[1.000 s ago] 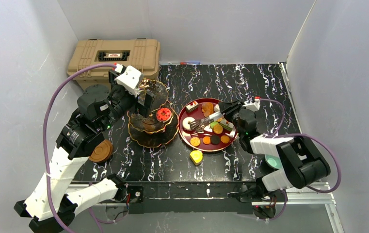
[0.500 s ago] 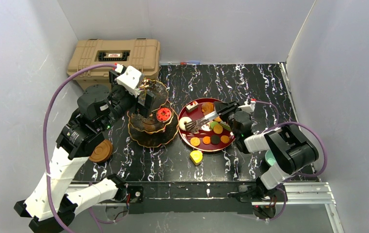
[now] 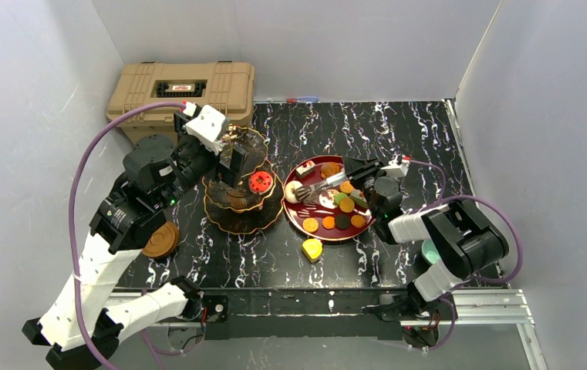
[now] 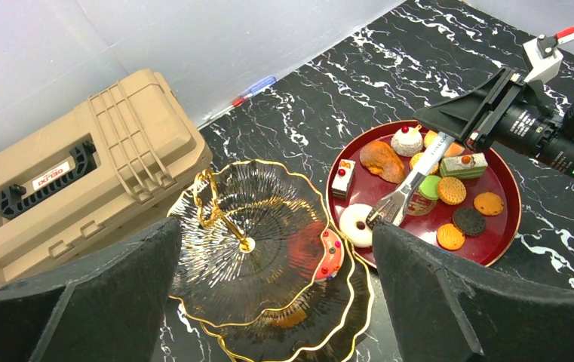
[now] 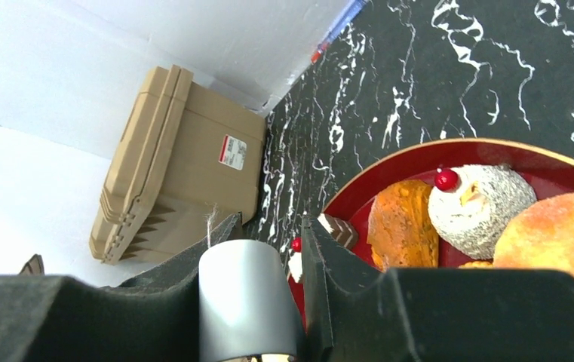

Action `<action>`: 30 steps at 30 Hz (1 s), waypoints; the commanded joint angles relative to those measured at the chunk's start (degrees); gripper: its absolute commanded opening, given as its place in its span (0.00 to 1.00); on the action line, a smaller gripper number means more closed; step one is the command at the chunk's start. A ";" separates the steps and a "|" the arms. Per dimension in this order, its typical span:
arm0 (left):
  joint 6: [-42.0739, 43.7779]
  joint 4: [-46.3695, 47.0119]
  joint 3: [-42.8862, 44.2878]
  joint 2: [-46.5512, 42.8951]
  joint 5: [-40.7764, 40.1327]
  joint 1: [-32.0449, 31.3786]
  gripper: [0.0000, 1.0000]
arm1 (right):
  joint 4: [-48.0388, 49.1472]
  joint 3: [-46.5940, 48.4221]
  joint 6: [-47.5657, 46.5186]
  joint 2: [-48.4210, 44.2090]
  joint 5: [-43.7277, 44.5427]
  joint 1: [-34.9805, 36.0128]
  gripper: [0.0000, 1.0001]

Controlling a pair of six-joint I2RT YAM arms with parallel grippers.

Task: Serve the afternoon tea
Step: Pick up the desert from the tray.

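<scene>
The dark three-tier stand (image 3: 242, 196) with gold rims stands left of centre; a red donut (image 3: 259, 182) lies on its middle tier. My left gripper (image 3: 231, 159) hangs open and empty above the stand (image 4: 253, 249). My right gripper (image 3: 350, 171) is shut on the handle of silver tongs (image 3: 322, 185). The tong tips rest beside a white donut (image 4: 357, 224) on the red tray (image 3: 296, 218) of toy sweets. In the right wrist view the fingers clamp the grey handle (image 5: 246, 298). A yellow cake (image 3: 312, 249) lies on the table.
The big tan case (image 3: 182, 89) stands at the back left, close behind the stand. A stack of brown saucers (image 3: 160, 240) sits by the left arm. A teal cup (image 3: 430, 253) is half hidden behind the right arm. White walls enclose the table.
My right gripper has shifted only slightly over the tray, keeping the tong tips near the white donut. The left arm has not moved.
</scene>
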 commanded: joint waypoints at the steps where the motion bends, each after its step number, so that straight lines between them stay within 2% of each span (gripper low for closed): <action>1: 0.44 0.53 -0.15 -1.13 0.11 0.28 0.95 | 5.66 2.58 -2.46 -4.75 0.43 0.27 0.01; 5: 0.49 0.78 -0.08 -1.27 0.11 0.30 0.96 | 2.44 4.09 -4.36 -6.51 -1.58 0.38 0.01; 10: 0.49 0.98 0.08 -1.18 -0.01 0.27 0.96 | 2.29 4.66 -5.12 -3.57 -2.08 1.09 0.01; 16: 0.87 0.61 0.36 -1.46 -0.18 0.29 0.96 | -0.37 4.33 -9.28 -1.02 -1.81 2.58 0.13; 19: 0.97 0.85 0.33 -1.53 -0.24 0.27 0.96 | -2.16 5.14 -10.18 -0.58 -2.90 2.80 0.23; 24: 0.87 1.05 0.20 -1.57 -0.18 0.27 0.96 | -3.93 6.12 -11.36 -1.00 -2.87 3.29 0.35; 30: 0.96 1.05 0.20 -1.66 -0.26 0.27 0.96 | -9.41 6.48 -14.32 -5.22 0.41 3.59 0.40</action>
